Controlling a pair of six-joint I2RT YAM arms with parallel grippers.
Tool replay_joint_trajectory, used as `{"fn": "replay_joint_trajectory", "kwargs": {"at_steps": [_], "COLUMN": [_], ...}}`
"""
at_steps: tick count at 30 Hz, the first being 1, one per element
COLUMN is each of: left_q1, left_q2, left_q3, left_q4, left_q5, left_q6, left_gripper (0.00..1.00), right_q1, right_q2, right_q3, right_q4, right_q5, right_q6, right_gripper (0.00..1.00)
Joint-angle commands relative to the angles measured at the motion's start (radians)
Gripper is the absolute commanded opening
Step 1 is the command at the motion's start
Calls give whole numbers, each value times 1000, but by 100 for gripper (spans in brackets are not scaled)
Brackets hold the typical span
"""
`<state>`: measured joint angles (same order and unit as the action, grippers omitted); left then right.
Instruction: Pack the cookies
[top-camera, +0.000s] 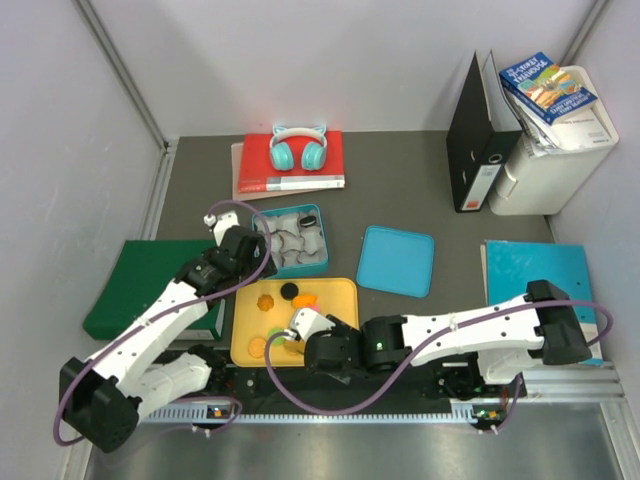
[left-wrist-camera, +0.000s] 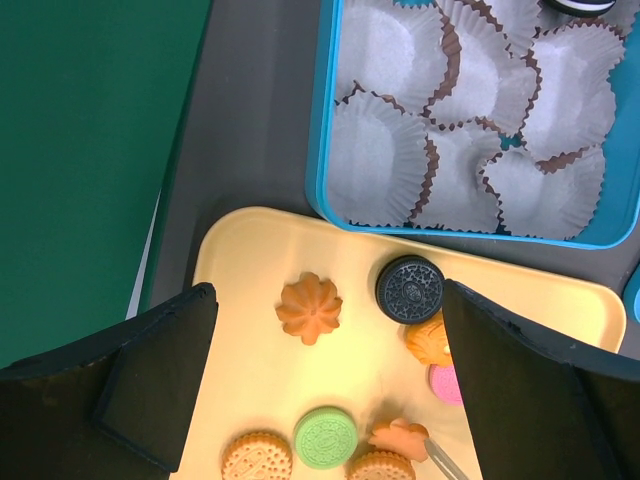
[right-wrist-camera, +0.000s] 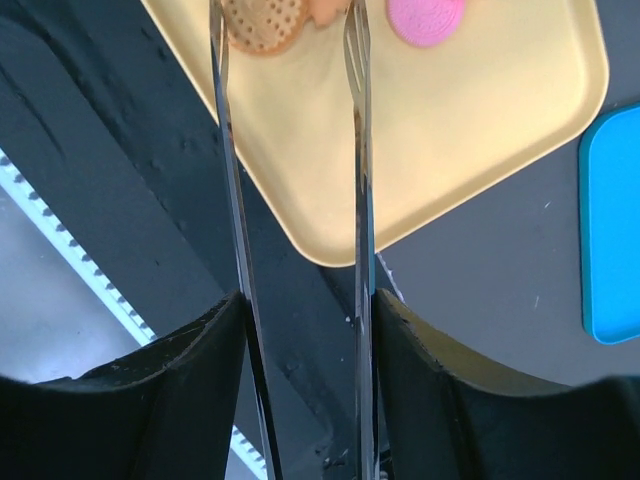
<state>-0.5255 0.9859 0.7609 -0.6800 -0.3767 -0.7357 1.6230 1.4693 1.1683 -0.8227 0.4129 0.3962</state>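
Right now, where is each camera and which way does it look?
Top external: above, behind the arms, looking down on the grey table; both arms show.
Left wrist: looks down on the yellow plastic tray and teal tin of paper cups, between its open black fingers.
Right wrist: looks along the metal tongs its fingers hold, towards the tray.
Both wrist views share the pink round cookie.

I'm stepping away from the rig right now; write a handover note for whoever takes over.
Left gripper: open, empty, above the yellow tray's far edge.
Right gripper: part open, holding metal tongs, tips among the tray's near cookies; grip on one unclear.
Done: one black cookie seems to sit in the blue tin among the paper cups.
Left: at least eight cookies on the tray to move into the tin; lid lies apart on the right.
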Motion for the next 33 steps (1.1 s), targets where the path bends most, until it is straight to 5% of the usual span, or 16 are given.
{"fn": "replay_joint_trajectory", "kwargs": {"at_steps": [1, 20, 33], "left_q1": [4, 2, 4], "left_q2": [-16, -4, 7], "left_q3": [-15, -20, -9], "left_q4": [25, 43, 40], "left_q5": [12, 12, 5], "left_q6": [-14, -11, -8], "left_gripper": [98, 98, 98], "right_q1": [38, 32, -3], "right_q2": [40, 146, 23], "right_q3": [57, 85, 117], "right_q4": [-38, -108, -167], "right_q5": [46, 176, 234], "right_q6": [50, 96, 81], "right_gripper": [52, 48, 48]}}
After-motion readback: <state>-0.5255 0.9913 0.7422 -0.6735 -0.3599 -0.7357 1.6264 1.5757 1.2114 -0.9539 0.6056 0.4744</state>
